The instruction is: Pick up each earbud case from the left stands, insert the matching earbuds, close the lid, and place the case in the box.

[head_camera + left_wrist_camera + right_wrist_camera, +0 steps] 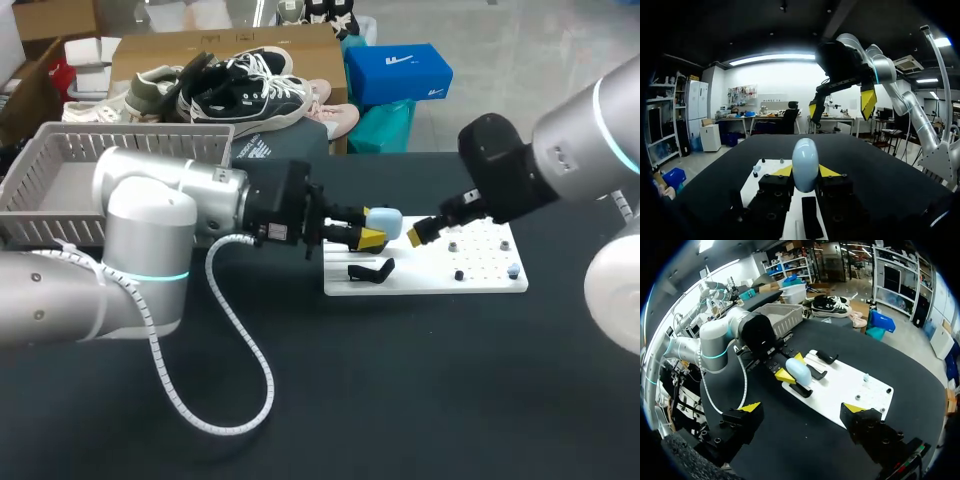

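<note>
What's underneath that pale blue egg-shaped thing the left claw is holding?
A white board with a black stand lies below the earbud case. The case's underside is hidden from view.

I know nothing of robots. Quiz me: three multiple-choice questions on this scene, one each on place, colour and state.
1. Where is the earbud case? A in the basket; B between the left gripper's fingers; C on the table.
2. Its colour? A red; B pale blue; C black.
3. The right gripper is: A shut on the case; B shut on a stand; C open, empty.
Key: 1B, yellow tips touch both its sides; 2B, every view shows it; 3C, tips wide apart.
</note>
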Robot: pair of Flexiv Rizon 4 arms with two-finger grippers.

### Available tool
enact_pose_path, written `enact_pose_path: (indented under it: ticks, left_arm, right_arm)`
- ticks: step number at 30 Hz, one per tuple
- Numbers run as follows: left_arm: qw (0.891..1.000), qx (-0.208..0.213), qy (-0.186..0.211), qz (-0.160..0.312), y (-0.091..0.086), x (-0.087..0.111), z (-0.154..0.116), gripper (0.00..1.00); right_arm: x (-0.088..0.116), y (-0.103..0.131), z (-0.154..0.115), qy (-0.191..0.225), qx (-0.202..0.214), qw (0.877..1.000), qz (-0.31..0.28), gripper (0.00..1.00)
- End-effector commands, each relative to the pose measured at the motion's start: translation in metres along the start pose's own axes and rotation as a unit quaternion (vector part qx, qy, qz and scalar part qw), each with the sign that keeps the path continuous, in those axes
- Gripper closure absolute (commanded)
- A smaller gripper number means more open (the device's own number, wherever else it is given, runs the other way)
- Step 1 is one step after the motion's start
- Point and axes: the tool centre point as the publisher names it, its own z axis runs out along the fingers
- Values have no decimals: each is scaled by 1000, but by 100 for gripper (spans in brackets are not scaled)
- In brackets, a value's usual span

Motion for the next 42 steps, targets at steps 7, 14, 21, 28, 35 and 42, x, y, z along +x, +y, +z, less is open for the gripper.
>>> enact_pose_path:
  ticks: [7,14,21,28,35,42]
  left_arm:
    - [1000,-9,-2,16,4,0,3,100]
    - [1000,-9,-2,16,4,0,3,100]
    - [1000,-9,-2,16,4,0,3,100]
    - [1000,-9,-2,16,4,0,3,100]
    - [1000,-9,-2,16,4,0,3,100]
    - [1000,-9,-2,16,4,0,3,100]
  right_arm:
    - [-3,-2,17,40,3,999,10,0]
    - [-11,-6,28,44,3,999,14,0]
    - [-14,-5,40,53,3,998,13,0]
    - [-17,-8,49,60,7,998,13,0]
    - [-21,-13,54,63,14,998,15,0]
    - [-23,-21,59,65,24,997,19,0]
